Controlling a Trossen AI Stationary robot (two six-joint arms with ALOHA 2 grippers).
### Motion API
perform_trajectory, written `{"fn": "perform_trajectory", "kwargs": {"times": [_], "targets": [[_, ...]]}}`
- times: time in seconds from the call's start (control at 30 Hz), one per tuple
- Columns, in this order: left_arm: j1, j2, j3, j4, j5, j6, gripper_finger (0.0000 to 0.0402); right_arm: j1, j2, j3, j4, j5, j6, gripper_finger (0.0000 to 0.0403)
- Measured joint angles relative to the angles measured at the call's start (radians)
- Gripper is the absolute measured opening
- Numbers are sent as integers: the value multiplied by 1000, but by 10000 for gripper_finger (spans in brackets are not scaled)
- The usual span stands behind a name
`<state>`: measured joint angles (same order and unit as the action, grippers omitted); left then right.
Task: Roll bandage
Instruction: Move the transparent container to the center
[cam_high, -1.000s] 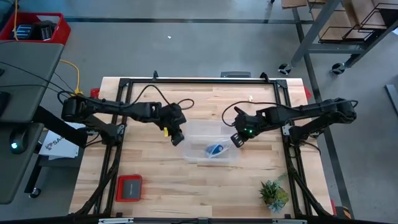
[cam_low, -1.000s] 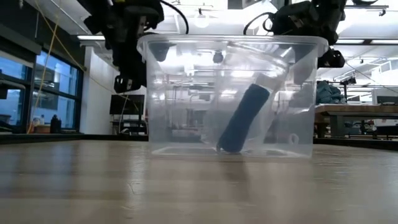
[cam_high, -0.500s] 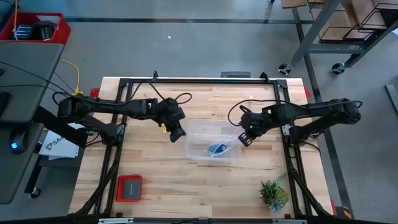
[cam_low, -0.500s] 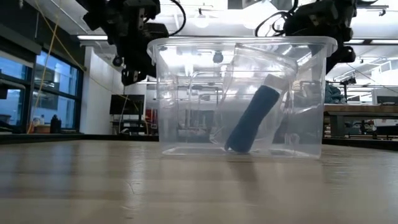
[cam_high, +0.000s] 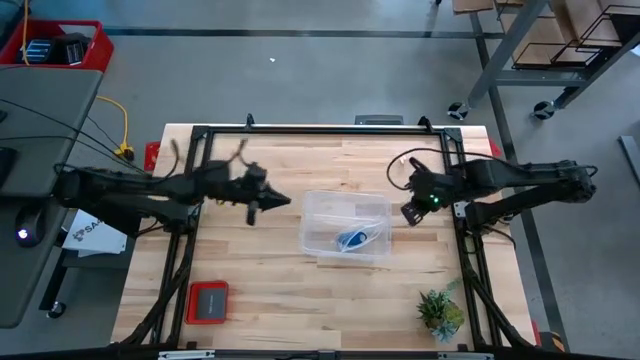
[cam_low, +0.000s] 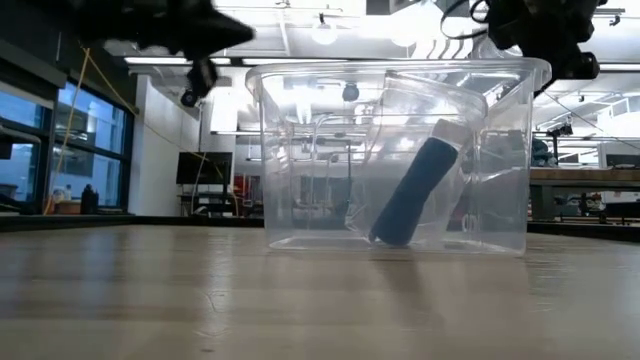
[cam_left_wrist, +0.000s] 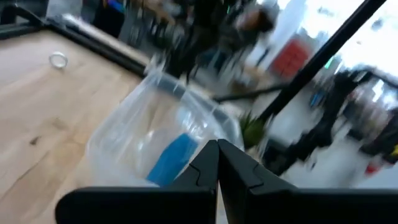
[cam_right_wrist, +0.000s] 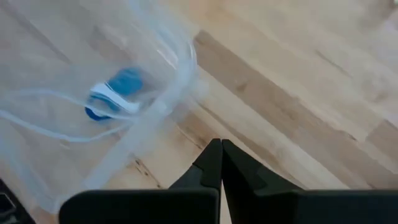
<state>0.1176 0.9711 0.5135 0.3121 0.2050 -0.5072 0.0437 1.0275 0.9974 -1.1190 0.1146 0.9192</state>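
Observation:
The bandage is a compact blue roll (cam_high: 350, 239) with a white band near one end. It leans tilted inside a clear plastic tub (cam_high: 322, 203), its lower end on the tub's floor (cam_low: 392, 235). It also shows in the right wrist view (cam_right_wrist: 118, 90) and the left wrist view (cam_left_wrist: 171, 158). My left gripper (cam_high: 285, 200) is shut and empty, left of the tub and apart from it. My right gripper (cam_high: 409, 213) is shut and empty, just off the tub's right wall.
A red-framed flat device (cam_high: 208, 302) lies at the near left and a small potted plant (cam_high: 438, 312) at the near right. A black frame rail (cam_high: 320, 131) runs round the table. A small ring (cam_left_wrist: 58, 60) lies on the wood beyond the tub.
My left gripper has swung away from the tub's left wall toward the table's left edge and risen. My right gripper has drawn back toward the table's right edge. The tub has slid a little toward the right, with the roll still leaning inside.

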Motion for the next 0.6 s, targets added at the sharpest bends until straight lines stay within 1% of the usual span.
{"fn": "perform_trajectory", "kwargs": {"times": [0.1,0.2,0.27,0.37,0.47,0.6], "targets": [[-21,-117,-179,190,-48,-88,0,0,-32,0,30,21,-3,0],[-46,-214,-338,368,-121,-140,0,0,-53,0,76,35,-3,0],[-57,-258,-422,462,-172,-166,0,0,-55,0,107,36,0,0],[-69,-306,-495,561,-190,-162,0,0,-53,0,158,35,0,0],[-80,-333,-501,529,-168,-79,0,0,-50,0,195,34,-3,0],[-86,-342,-501,427,-127,45,0,0,-53,0,234,34,-3,0]]}}
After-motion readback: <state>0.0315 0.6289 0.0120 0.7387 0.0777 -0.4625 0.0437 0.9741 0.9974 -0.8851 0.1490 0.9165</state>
